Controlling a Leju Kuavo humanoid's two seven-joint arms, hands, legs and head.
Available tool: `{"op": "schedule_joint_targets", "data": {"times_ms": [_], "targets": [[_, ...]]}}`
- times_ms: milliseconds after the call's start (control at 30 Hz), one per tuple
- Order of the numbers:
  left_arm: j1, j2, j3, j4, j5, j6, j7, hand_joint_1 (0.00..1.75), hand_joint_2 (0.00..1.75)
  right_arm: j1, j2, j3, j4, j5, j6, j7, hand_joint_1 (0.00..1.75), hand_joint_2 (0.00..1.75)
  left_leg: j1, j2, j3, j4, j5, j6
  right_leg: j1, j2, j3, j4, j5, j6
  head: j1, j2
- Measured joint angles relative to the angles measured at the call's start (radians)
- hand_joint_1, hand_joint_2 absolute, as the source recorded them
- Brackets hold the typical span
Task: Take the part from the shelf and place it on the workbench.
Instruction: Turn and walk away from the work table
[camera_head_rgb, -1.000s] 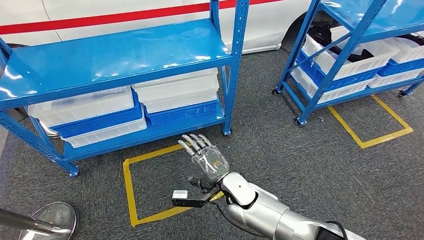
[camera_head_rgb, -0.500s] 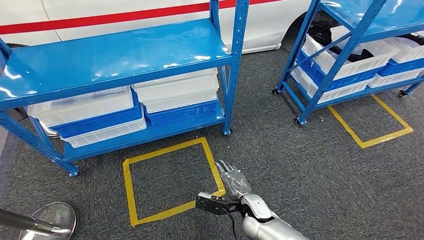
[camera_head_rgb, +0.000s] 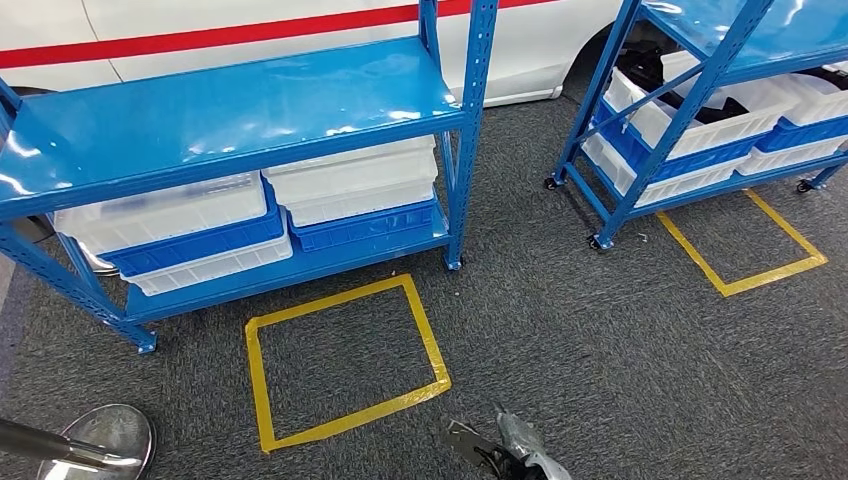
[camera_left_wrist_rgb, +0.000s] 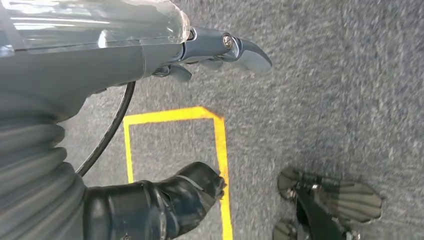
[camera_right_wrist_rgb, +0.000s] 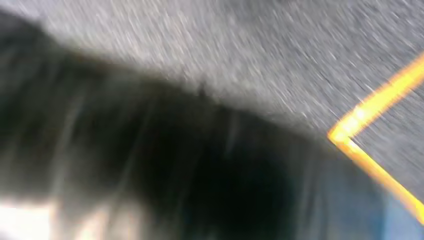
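Grey carpet (camera_head_rgb: 620, 330) fronts the blue shelf (camera_head_rgb: 230, 110) of white bins (camera_head_rgb: 350, 180), far beyond the fingers; no part is discernible. Left hand (camera_left_wrist_rgb: 150, 50) hangs empty, fingers (camera_left_wrist_rgb: 245, 50) extended; right hand (camera_head_rgb: 520, 445), low, grip unclear.

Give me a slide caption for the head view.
Blue metal shelf holding white and blue plastic bins above a yellow tape square on grey carpet.

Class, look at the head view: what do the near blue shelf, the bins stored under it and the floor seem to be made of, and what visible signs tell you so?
Blue shelf: likely painted steel; it is glossy with bright reflections and has perforated uprights.
Bins: probably plastic, some translucent white, some opaque blue, with moulded rims.
Floor: looks like dark grey carpet, matte and speckled, marked with yellow tape.
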Motion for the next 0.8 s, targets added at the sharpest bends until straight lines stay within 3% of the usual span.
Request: {"op": "schedule_joint_targets", "data": {"times_ms": [267, 400, 600, 800], "targets": [[0.032, 0.031, -0.109, -0.025, 0.150, -0.065, 0.049, 0.00, 0.00, 0.095, 0.020, -0.116, 0.097, -0.160, 0.043, -0.001, 0.00, 1.75, 0.000, 0.000, 0.001, 0.000, -0.003, 0.000, 0.000, 0.000, 0.001, 0.000, -0.003, -0.002, 0.000, 0.000], [0.048, 0.046, -0.161, -0.036, 0.221, -0.096, 0.073, 0.00, 0.00, 0.137, 0.030, -0.169, 0.144, -0.237, 0.064, -0.001, 0.00, 0.00, 0.000, 0.000, 0.002, 0.000, -0.005, -0.001, 0.000, 0.000, 0.002, 0.000, -0.005, -0.002, 0.000, 0.000], [0.063, 0.063, -0.218, -0.047, 0.319, -0.137, 0.105, 0.00, 0.00, 0.182, 0.041, -0.225, 0.194, -0.340, 0.091, -0.002, 0.00, 0.00, 0.000, 0.000, 0.004, 0.000, -0.006, -0.002, 0.001, 0.000, 0.003, 0.000, -0.007, -0.003, 0.000, 0.000], [0.068, 0.070, -0.246, -0.051, 0.341, -0.146, 0.111, 0.00, 0.00, 0.196, 0.048, -0.257, 0.219, -0.364, 0.096, -0.002, 0.00, 0.00, 0.000, 0.000, 0.005, 0.000, -0.007, -0.001, 0.001, 0.000, 0.004, 0.000, -0.007, -0.003, 0.000, 0.000]]}}
